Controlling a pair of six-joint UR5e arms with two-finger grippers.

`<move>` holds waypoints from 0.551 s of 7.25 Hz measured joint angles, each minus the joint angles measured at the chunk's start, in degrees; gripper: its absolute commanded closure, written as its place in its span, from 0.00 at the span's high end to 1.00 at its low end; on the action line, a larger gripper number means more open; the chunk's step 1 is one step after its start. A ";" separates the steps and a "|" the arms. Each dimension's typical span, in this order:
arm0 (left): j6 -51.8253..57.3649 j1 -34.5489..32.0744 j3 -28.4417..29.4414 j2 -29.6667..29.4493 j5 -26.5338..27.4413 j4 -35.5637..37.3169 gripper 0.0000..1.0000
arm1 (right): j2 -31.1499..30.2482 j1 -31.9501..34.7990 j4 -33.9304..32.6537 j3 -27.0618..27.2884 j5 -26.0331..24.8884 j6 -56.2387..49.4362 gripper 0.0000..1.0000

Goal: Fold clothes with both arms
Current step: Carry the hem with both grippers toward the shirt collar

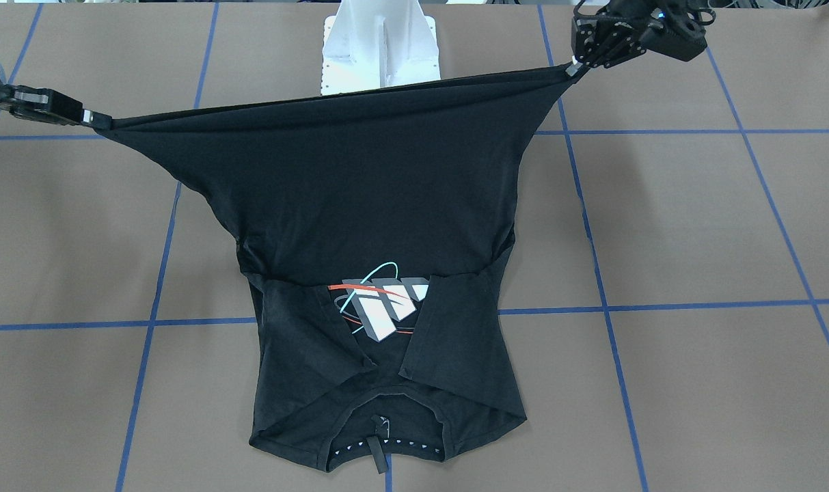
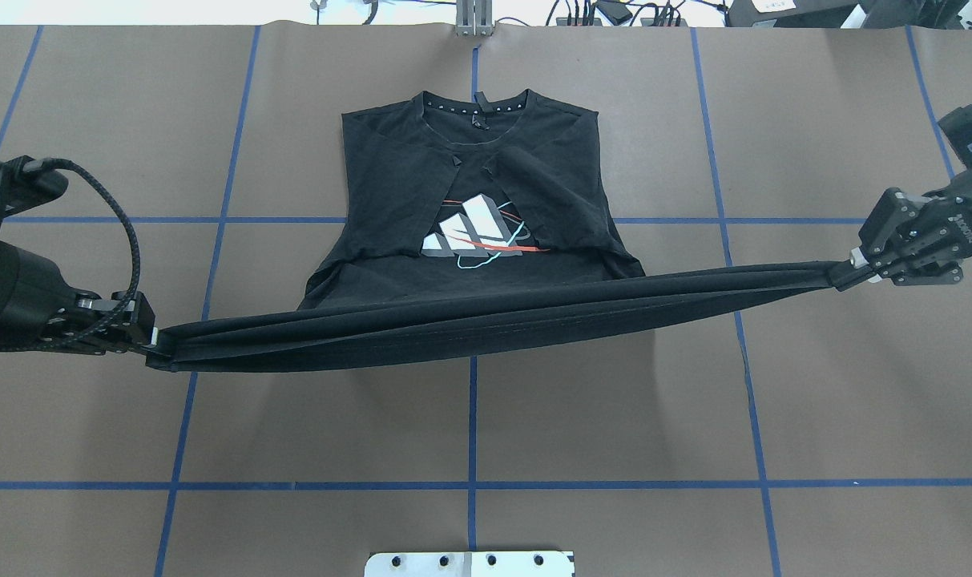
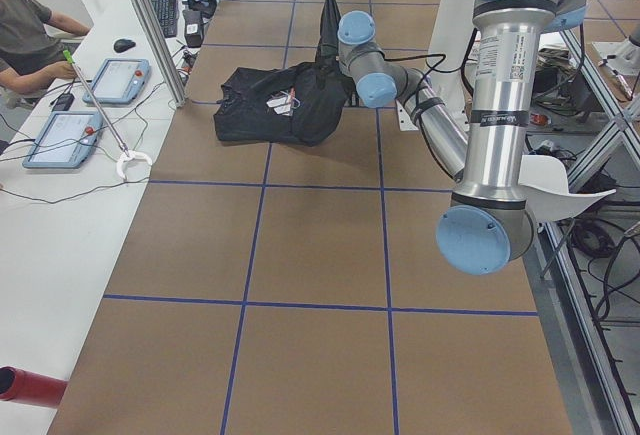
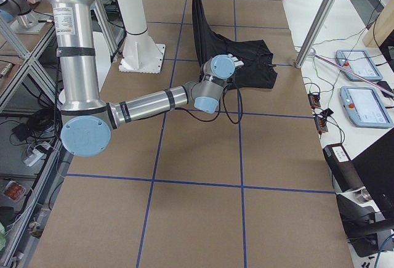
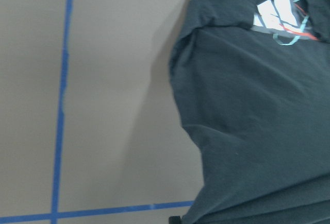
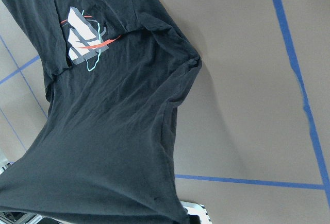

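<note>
Evidently mid-fold: the left gripper [image 2: 155,343] and right gripper [image 2: 853,272] each pinch a hem corner of the black T-shirt [image 2: 486,320], stretching it taut and lifted between them, presumably so the lower half can swing over the print [image 2: 476,236] lying beyond them on the table [image 2: 614,417].

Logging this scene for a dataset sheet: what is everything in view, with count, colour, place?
T-shirt: one, black, collar end on table, hem held taut in air.
Print: one, grey-white, red, teal, on shirt's chest.
Table: one, brown, under everything.
Tape lines: several, blue, grid on table.
Pedestal: one, white, table's robot-side edge.
Pendants: two, blue-grey, side bench.
Person: one, grey top, at side bench.
Left gripper: one, black, shut on one hem corner.
Right gripper: one, black, shut on other corner.
Arms: two, silver, blue caps, either side.
</note>
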 measured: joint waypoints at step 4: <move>-0.50 -5.61 8.20 -10.63 -0.69 0.10 0.00 | 10.56 1.05 -10.68 -1.98 -1.50 0.05 0.00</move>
